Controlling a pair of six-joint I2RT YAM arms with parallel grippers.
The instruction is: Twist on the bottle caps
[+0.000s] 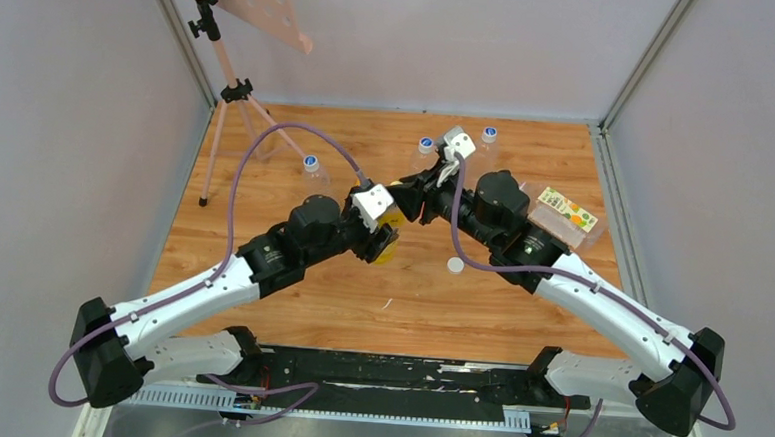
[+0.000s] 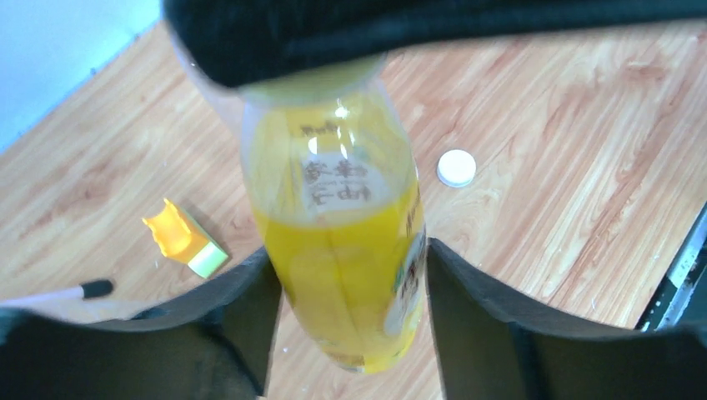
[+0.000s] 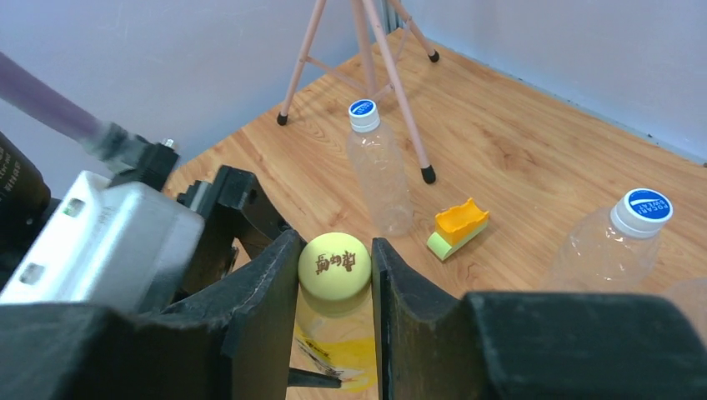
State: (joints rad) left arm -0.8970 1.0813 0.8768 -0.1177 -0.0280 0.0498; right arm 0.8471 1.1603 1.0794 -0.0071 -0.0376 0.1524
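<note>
The yellow bottle [image 2: 342, 250] sits between my left gripper's [image 2: 350, 248] fingers, both pads against its sides. My right gripper [image 3: 335, 242] is shut on the yellow cap [image 3: 333, 265], which sits on that bottle's neck. From above, the two grippers meet mid-table, the left gripper [image 1: 387, 241] just below the right gripper [image 1: 407, 195]. A plain white cap [image 1: 455, 265] lies loose on the wood, also seen as a white cap [image 2: 456, 167] in the left wrist view. Three clear bottles [image 3: 379, 167] [image 3: 617, 242] stand with blue caps on.
A small orange-and-green block [image 3: 457, 227] lies on the table beside the yellow bottle. A pink tripod [image 1: 232, 90] stands at the back left. A wider clear bottle with an orange-green label [image 1: 562, 216] lies at the right, by the right arm.
</note>
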